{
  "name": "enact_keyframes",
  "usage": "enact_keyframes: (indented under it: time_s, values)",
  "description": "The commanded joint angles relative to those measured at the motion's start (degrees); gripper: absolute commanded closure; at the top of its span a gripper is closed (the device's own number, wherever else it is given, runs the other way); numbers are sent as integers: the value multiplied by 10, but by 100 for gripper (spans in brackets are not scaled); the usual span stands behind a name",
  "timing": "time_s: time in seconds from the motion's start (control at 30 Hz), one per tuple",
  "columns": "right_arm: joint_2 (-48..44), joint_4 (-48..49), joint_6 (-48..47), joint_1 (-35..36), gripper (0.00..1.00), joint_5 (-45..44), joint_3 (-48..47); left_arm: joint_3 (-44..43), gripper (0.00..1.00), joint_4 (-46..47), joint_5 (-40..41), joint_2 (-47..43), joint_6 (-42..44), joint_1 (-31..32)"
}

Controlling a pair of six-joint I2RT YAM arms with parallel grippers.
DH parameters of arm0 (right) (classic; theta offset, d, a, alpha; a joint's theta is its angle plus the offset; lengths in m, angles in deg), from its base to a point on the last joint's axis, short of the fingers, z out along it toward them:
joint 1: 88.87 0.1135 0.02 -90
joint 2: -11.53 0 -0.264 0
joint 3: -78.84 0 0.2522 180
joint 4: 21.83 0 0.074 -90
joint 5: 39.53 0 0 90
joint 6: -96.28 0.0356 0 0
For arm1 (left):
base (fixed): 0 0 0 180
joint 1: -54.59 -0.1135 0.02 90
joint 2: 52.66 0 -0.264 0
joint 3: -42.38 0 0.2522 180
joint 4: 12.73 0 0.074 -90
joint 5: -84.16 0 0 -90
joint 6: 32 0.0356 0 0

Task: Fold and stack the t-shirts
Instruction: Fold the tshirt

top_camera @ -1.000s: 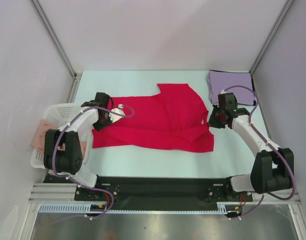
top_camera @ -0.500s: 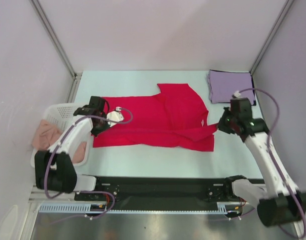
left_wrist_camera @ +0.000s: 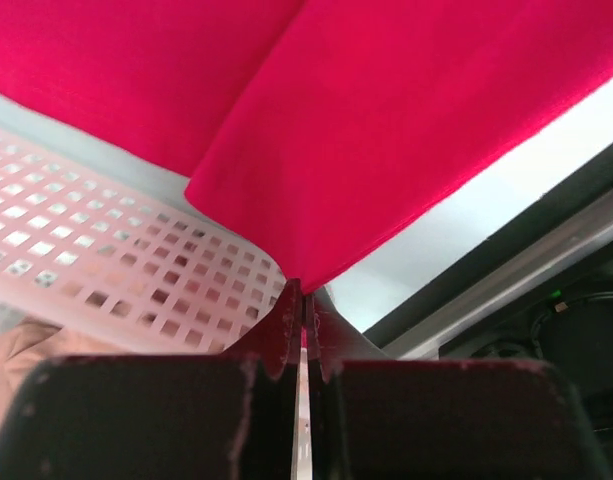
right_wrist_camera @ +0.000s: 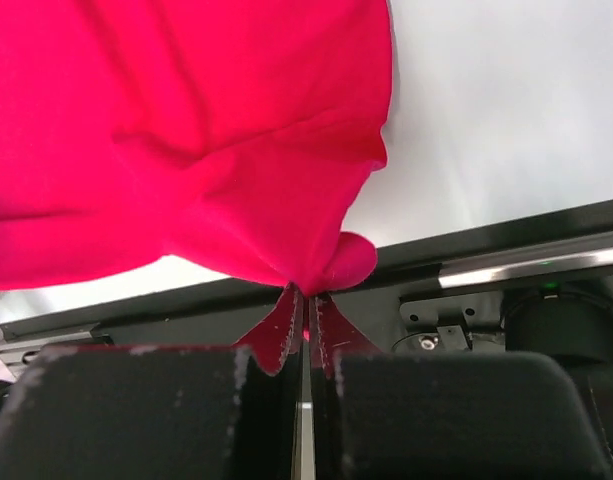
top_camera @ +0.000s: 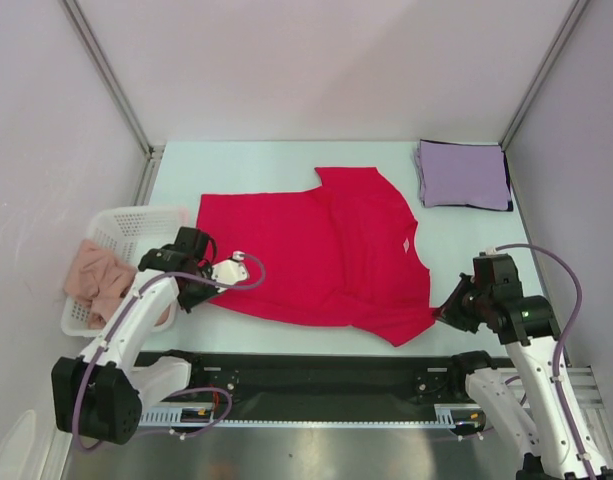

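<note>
- Pale tabletop (top_camera: 286, 160): carries both tees. The arm bases sit at its near edge.
- Bright crimson-red cloth t-shirt (top_camera: 316, 250): spread mid-tabletop, mostly flat with some creases toward its right end. The long axis runs left to right, with the small white neck label toward the right end and a sleeve pointing to the far side. The near edge slants, its right corner reaching the tabletop's near lip.
- White plastic mesh basket (top_camera: 116, 225): off the left edge, just beside the left arm, with pinkish cloth inside. It is not part of the fold.
- Pale lavender tee folded square (top_camera: 464, 175): far right corner, well apart from the red shirt. The right arm is the nearer one to it.
- Left pincer (top_camera: 210, 295): pressed together on the shirt's near-left corner; the left wrist view shows red cloth nipped between the tips.
- Right pincer (top_camera: 444, 312): pressed together on the near-right corner, with a bunched point of red cloth caught between the tips in the right wrist view.
- Key relation: most of the shirt lies on the far side of both pincers, and the held near edge is strung between them along the long axis.
- Judgement: the next move is likely a short joint pull of that edge toward the bases, then its release. Uneven travel would skew the fold.
</note>
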Motion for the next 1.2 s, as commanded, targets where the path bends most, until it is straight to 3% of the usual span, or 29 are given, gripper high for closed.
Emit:
enact_keyframes:
  time_s: [0.0, 0.23, 0.43, 0.73, 1.0, 1.03, 1.07, 1.13, 1.17]
  values:
    - [7, -7, -11, 2, 100, 3, -19, 4, 100, 13, 19, -24, 8, 2]
    - [144, 211, -48, 0, 100, -51, -21, -16, 100, 119, 71, 73, -3, 0]
    - [281, 319, -98, 1, 100, -109, -61, -67, 100, 182, 81, 160, -30, -8]
    - [432, 382, -135, 1, 100, -91, -112, -77, 100, 233, 125, 251, -45, -11]
    - [505, 393, -163, 1, 99, -99, -170, -88, 99, 259, 175, 292, -63, -11]
    - [510, 393, -170, 0, 92, -99, -176, -90, 81, 259, 175, 293, -65, -12]
    - [522, 387, -172, -1, 68, -106, -183, -92, 61, 258, 174, 296, -68, -11]
    - [531, 363, -178, -10, 53, -117, -206, -102, 29, 255, 170, 293, -79, -11]
    - [527, 354, -182, -16, 48, -127, -208, -105, 28, 249, 164, 283, -82, -10]
